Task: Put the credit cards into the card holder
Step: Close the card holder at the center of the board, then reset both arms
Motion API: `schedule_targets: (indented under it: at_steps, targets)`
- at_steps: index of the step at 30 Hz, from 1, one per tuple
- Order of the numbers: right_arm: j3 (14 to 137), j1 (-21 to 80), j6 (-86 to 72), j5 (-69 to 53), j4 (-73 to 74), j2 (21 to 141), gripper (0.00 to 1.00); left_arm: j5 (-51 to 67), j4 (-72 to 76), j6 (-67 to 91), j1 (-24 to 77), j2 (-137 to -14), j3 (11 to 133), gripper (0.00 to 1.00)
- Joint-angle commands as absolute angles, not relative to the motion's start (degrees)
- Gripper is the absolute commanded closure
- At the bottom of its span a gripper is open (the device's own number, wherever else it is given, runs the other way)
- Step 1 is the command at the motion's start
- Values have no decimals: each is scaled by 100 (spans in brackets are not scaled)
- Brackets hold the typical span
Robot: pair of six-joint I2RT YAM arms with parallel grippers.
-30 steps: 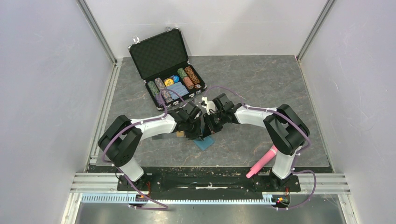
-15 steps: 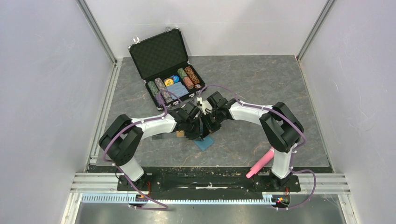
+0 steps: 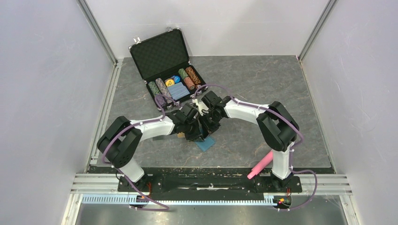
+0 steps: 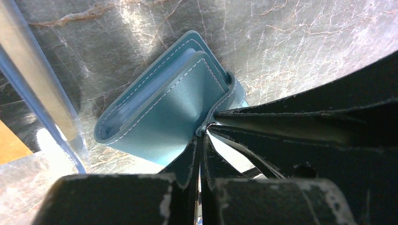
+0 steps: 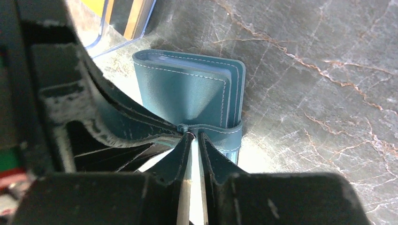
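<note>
Holder (image 3: pixel 205 143), teal, closed, flat on counter (image 3: pixel 263 84) between the arms, long axis running away from both fingertips; left hand (image 4: pixel 201 135) pinched shut on its strap (image 5: pixel 220 129), right hand (image 5: pixel 190 136) narrow on the same strap.

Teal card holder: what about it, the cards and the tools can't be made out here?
Top view: the left tool and right tool cover most of the teal folding card holder.
Wrist views: holder folded, so its slots are hidden.
Right wrist view: gold-orange plastic cards in the clear plastic box, cut off by the top edge.
Which tool pinches the holder's strap: both crowd it.
</note>
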State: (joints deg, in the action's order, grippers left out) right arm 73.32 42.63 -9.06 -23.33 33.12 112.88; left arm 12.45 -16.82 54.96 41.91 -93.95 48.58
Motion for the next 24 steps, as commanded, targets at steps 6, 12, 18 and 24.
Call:
schedule_targets:
  at_steps: [6, 12, 18, 24]
  targets:
    - [6514, 4527, -121, -1514, 2941, 11490, 66, 921, -1581, 4977, 4200, -9376, 4495, 98]
    - [6562, 3872, -945, -2336, 2192, 9954, 31, 898, -1322, 4576, 4192, -8251, 4872, 34]
    - [5748, 2626, -1279, -2530, 1340, 8747, 2, 1160, -723, 4101, 4007, -7703, 5390, 0]
    - [5097, 1943, -883, -136, 1243, 7910, 2, 687, -1083, 3401, 3284, -7562, 5769, 0]
